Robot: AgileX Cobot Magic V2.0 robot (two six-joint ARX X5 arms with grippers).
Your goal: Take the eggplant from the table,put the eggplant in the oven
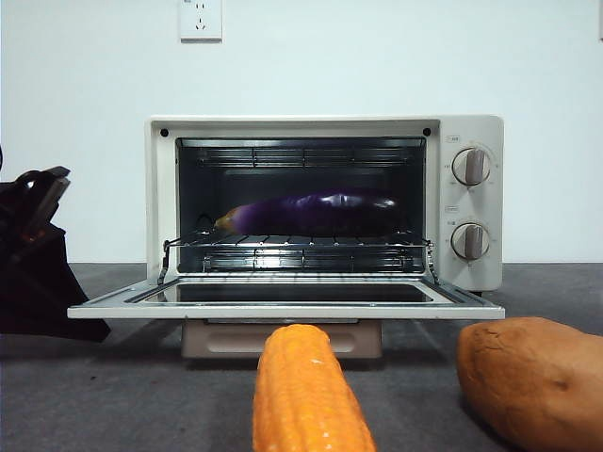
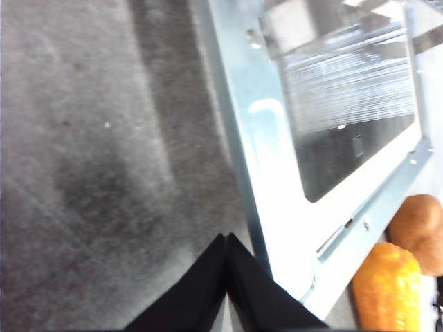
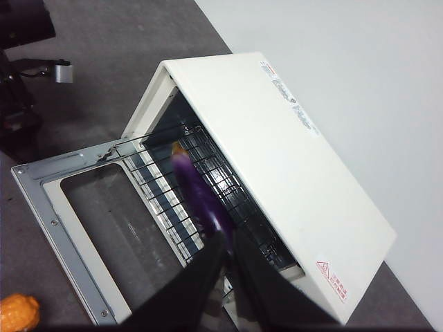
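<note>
The eggplant (image 1: 316,212) lies lengthwise on the wire rack inside the open oven (image 1: 471,132), stem tip to the left, and looks slightly blurred. From above it shows as a purple streak, the eggplant (image 3: 197,190), on the rack of the oven (image 3: 277,152). My right gripper (image 3: 225,238) hovers high over the oven's front, jaws shut and empty; it is out of the front view. My left gripper (image 2: 226,238) is shut and empty, low over the table (image 2: 90,173) beside the door's left corner. In the front view the left gripper (image 1: 85,320) is the dark mass at far left.
The oven door (image 1: 283,309) hangs open and flat toward the front. An orange-yellow corn cob (image 1: 306,391) and a brown sweet potato (image 1: 532,377) lie on the table (image 1: 113,395) before it. A wall outlet (image 1: 200,19) sits above the oven.
</note>
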